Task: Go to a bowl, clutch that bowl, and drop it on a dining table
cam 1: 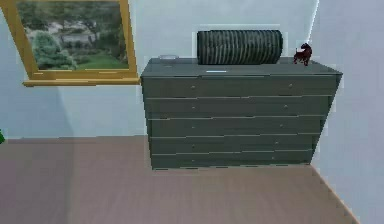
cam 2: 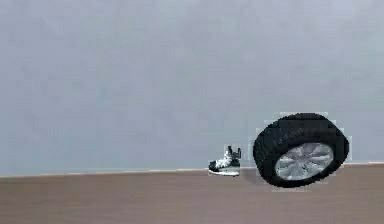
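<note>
Forward view, item one, bowl: its place cannot be told. Item two, gripper: state and load cannot be told.

Item three, dark grey chest of drawers (cam 1: 235,115), five drawers, standing on the brown floor (cam 1: 100,190) against a pale wall.
- On its top, middle: dark ribbed cylinder (cam 1: 239,47), lying on its side.
- On its top, far right end: small dark figure with a red spot (cam 1: 303,55), apart from the cylinder.

Item four, window in a yellow frame (cam 1: 75,40), on the wall left of the chest.

Arm side view:
- Black tyre on a silver rim (cam 2: 300,150), upright on the floor by the wall.
- Black-and-white ice skate (cam 2: 226,163), just left of the tyre.
</note>
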Motion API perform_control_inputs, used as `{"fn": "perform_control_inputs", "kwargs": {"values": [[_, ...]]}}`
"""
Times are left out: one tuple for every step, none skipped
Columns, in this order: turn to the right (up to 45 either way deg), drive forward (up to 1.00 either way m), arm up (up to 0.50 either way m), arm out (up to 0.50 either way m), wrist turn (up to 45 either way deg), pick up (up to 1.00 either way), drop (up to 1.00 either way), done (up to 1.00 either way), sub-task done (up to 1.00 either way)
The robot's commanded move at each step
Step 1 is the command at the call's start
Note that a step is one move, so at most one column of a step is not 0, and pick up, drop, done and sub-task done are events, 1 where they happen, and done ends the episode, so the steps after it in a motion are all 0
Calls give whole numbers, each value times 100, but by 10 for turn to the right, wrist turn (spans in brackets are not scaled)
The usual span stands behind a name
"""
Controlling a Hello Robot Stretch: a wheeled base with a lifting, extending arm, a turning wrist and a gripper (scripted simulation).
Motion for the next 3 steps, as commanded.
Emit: {"fn": "perform_control_inputs", "kwargs": {"values": [[0, 75, 0, 0, 0, 0, 0, 0, 0], [-390, 0, 0, 0, 0, 0, 0, 0, 0], [0, 30, 0, 0, 0, 0, 0, 0, 0]]}}
